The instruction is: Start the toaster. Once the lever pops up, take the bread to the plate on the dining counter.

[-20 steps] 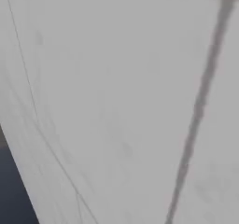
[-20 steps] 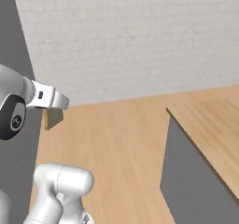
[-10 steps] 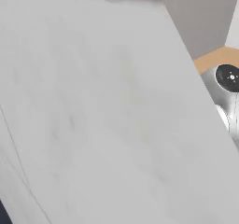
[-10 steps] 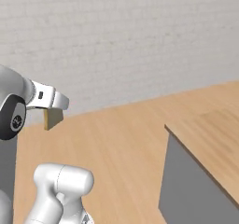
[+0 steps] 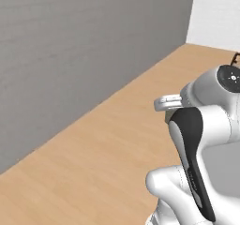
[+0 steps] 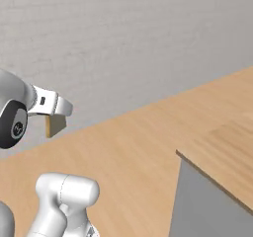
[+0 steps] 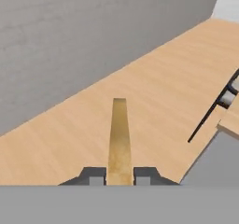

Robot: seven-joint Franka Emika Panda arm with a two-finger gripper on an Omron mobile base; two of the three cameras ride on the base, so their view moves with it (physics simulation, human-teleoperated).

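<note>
One slice of bread [image 7: 119, 139] stands edge-on between the two fingertips of the gripper [image 7: 119, 175], which is pinched narrowly onto it, carried in the air above the wood floor. One corner of the dining counter [image 6: 222, 149] shows to the right, well apart from the bread.

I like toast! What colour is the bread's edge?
Tan-brown, on the bread; hand view shows it best.

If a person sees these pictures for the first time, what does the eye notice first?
First is the bread, a thin tan slice seen edge-on in the hand view, clamped between the gripper's jaws; in the right base view it hangs as a small tan square at the left. Next, the corner of the dining counter with its light wood top and grey side, at the lower right of that view. Behind everything runs a long grey wall over a wooden floor.
</note>
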